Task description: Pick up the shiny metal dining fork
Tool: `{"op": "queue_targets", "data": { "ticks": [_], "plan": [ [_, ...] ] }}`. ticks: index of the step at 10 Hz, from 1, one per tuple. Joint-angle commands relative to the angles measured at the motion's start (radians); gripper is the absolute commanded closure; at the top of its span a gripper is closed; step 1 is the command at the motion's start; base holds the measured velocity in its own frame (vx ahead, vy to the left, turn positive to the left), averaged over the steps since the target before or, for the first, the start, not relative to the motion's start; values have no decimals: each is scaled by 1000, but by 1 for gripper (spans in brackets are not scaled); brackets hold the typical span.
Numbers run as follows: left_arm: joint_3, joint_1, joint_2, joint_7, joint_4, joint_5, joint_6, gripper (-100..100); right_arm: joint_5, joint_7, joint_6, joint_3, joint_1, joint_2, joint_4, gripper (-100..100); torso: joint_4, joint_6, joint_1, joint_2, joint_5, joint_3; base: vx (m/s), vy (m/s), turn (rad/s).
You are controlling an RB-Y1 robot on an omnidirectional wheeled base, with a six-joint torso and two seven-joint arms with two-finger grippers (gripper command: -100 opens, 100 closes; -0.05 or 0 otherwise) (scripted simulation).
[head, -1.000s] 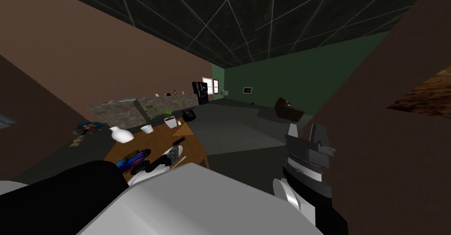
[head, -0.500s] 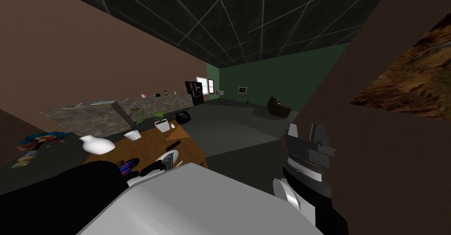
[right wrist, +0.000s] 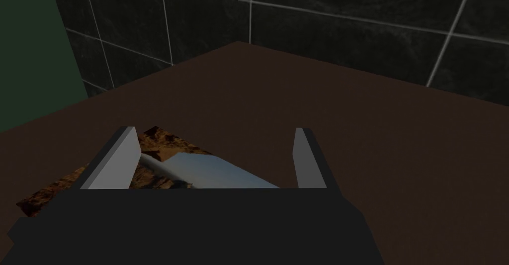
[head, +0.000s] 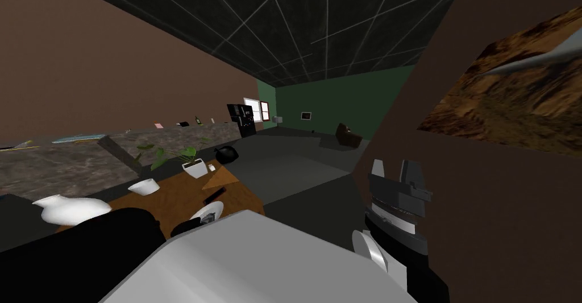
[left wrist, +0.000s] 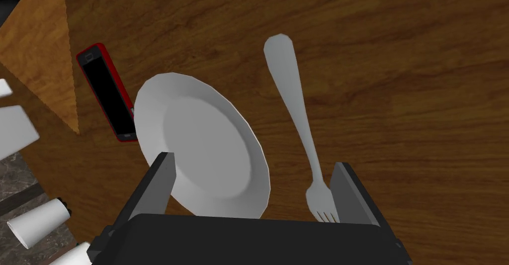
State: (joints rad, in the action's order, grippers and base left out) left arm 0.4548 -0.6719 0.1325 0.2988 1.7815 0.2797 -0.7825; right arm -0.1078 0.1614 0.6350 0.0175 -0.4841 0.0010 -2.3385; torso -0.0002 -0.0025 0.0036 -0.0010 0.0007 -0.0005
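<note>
Your left gripper (left wrist: 254,160) hangs wide open and empty over the fork (left wrist: 298,113) beside the plate (left wrist: 199,137) — closing and lifting remain

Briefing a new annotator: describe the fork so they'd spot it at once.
On the brown wooden table, beside the round white plate, lies a grey fork, tines near one finger of the left pincer. It is the only long, slender thing; the phone is flat, black and red-edged.
</note>
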Motion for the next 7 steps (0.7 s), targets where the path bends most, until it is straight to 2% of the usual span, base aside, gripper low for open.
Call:
{"op": "queue_targets", "data": {
  "ticks": [1, 3, 4, 7],
  "plan": [
    [14, -9, -14, 13, -21, 9, -47, -100, 0, 0, 0, 0, 0, 0, 0, 0, 0, 0, 0, 0, 0, 0, -22, 43, -166],
    [37, -24, -24, 30, -54, 32, -104, -100, 0, 0, 0, 0, 0, 0, 0, 0, 0, 1, 0, 0, 0, 0, -30, 62, -276],
    [37, -24, -24, 30, -54, 32, -111, -100, 0, 0, 0, 0, 0, 0, 0, 0, 0, 1, 1, 1, 0, 0, -18, 44, -95],
    [63, -41, -32, 49, -89, 56, -182, -100, 0, 0, 0, 0, 0, 0, 0, 0, 0, 0, -1, 0, 0, 0, -18, 32, -174]
  ]
}}
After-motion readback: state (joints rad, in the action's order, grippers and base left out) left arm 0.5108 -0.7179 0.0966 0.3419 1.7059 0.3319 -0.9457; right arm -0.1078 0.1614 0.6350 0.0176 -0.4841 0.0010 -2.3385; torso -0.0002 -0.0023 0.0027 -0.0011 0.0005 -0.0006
